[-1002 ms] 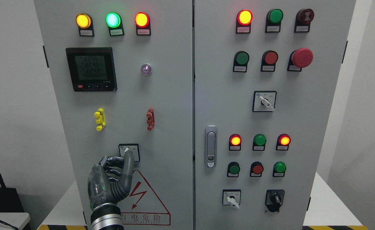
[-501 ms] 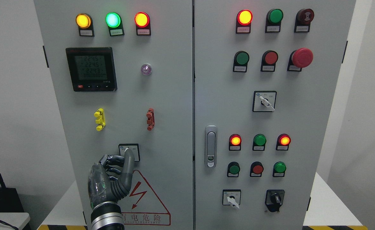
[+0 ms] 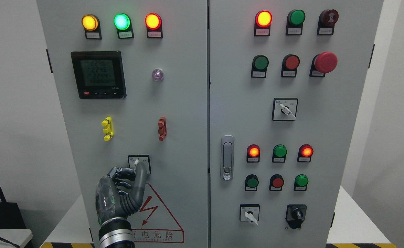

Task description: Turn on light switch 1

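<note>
The light switch (image 3: pixel 139 163), a small black-framed selector low on the left cabinet door (image 3: pixel 133 103), is half covered by a fingertip, so its knob position is hard to read; a white sliver shows, apparently the knob. The left robot hand (image 3: pixel 121 193) points one finger up against it, the others curled, gripping nothing. Its forearm is cut off at the bottom edge.

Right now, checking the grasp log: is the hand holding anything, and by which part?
Nothing is grasped. The left hand has one extended finger at the white knob of the selector switch; the others are curled.
</note>
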